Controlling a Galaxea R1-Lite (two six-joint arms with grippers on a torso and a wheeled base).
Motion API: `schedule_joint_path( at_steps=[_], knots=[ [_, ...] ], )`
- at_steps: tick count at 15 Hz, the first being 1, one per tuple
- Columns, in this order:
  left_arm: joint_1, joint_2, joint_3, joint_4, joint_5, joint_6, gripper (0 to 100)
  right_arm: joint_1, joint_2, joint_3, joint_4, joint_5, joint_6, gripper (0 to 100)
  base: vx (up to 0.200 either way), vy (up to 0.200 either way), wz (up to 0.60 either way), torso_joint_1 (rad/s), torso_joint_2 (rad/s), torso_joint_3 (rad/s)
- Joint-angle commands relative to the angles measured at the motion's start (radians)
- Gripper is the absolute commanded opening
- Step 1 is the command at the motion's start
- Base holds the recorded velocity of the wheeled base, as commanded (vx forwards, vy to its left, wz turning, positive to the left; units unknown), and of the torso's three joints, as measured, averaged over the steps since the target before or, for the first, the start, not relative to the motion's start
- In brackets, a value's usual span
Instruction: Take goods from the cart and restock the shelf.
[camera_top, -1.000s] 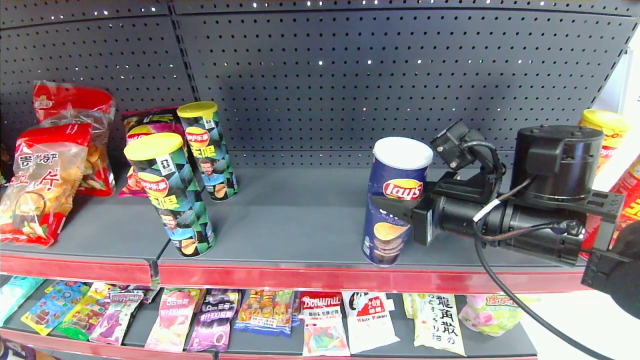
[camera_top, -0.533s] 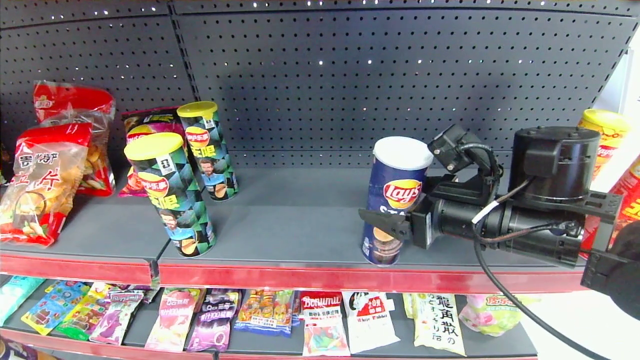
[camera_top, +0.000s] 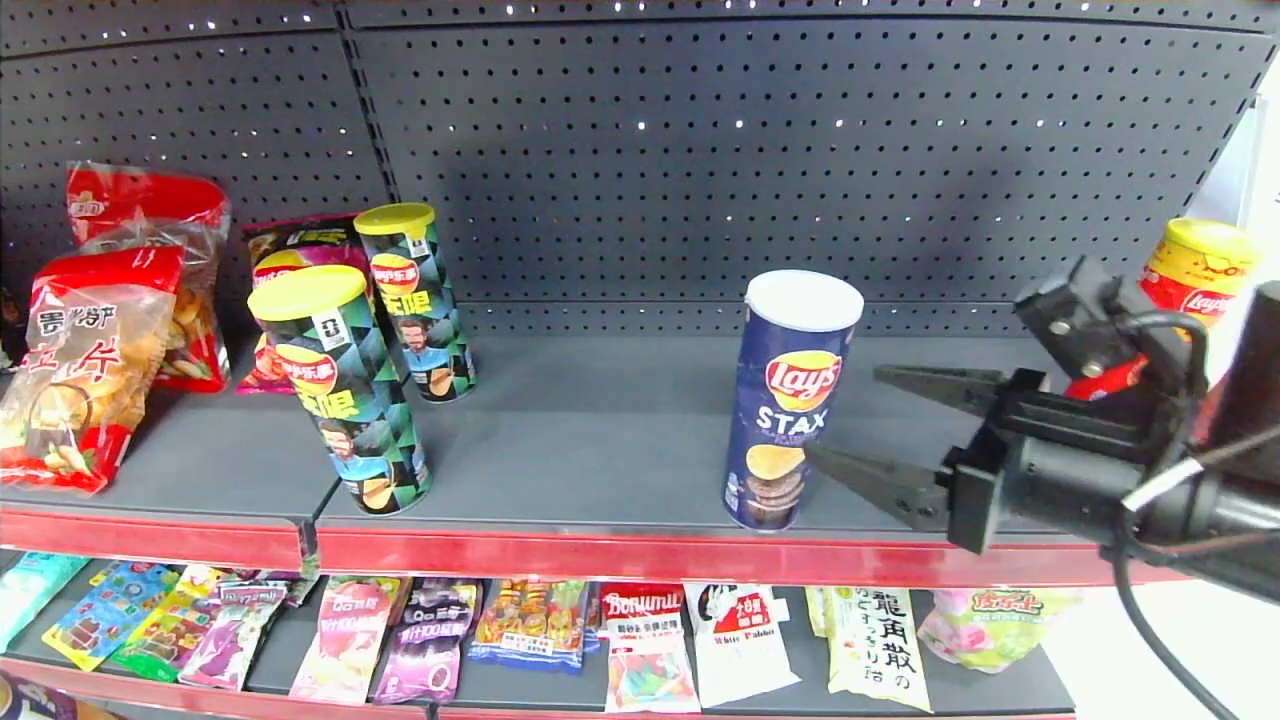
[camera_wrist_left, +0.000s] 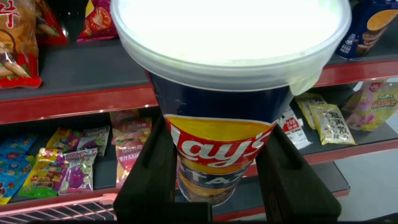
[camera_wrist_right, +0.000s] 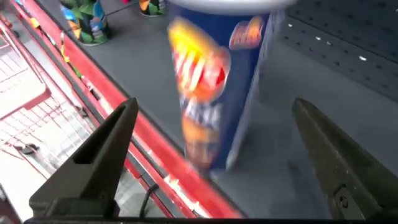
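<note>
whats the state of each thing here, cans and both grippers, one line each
blue can on shelf: upright, lid on, near the front edge, not gripped
right gripper: open, just right of that can
second blue can: lid on, held off the shelf
left gripper: shut on second blue can
front green can: upright, lid on
back green can: upright, lid on
red and yellow can: upright, lid on

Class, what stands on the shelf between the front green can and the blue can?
Nothing; the head view shows bare shelf between green can and blue can.
</note>
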Motion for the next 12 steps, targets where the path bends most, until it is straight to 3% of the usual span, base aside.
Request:
schedule_joint_path(
  at_steps=[1, 3, 5, 6, 8, 10, 12],
  knots=[
    [0.0, 0.007, -0.003, -0.001, 0.0, 0.0, 0, -0.104, -0.299, 0.187, 0.024, -0.006, -0.024, 100, 0.0, 0.0, 0.0, 0.0, 0.0, 0.0],
    [-0.002, 0.015, -0.004, -0.001, -0.002, 0.001, 0, -0.3, -0.487, 0.185, 0.206, -0.006, -0.066, 100, 0.0, 0.0, 0.0, 0.0, 0.0, 0.0],
    [-0.002, 0.013, -0.003, -0.008, -0.019, 0.031, 0, -0.51, -0.693, 0.128, 0.481, -0.004, -0.083, 100, 0.0, 0.0, 0.0, 0.0, 0.0, 0.0],
    [-0.002, 0.012, -0.006, -0.008, -0.029, 0.034, 0, -0.568, -0.811, 0.11, 0.63, -0.003, -0.083, 100, 0.0, 0.0, 0.0, 0.0, 0.0, 0.0],
    [-0.003, 0.013, -0.006, -0.008, -0.089, 0.037, 0, -0.616, -1.047, 0.115, 0.91, -0.009, -0.081, 100, 0.0, 0.0, 0.0, 0.0, 0.0, 0.0],
    [-0.003, 0.025, -0.018, -0.009, -0.12, 0.037, 0, -0.628, -1.215, 0.176, 0.973, -0.01, -0.083, 100, 0.0, 0.0, 0.0, 0.0, 0.0, 0.0],
    [-0.003, 0.058, -0.049, -0.009, -0.187, 0.035, 0, -0.625, -1.297, 0.262, 0.97, -0.065, -0.077, 100, 0.0, 0.0, 0.0, 0.0, 0.0, 0.0]
  ],
)
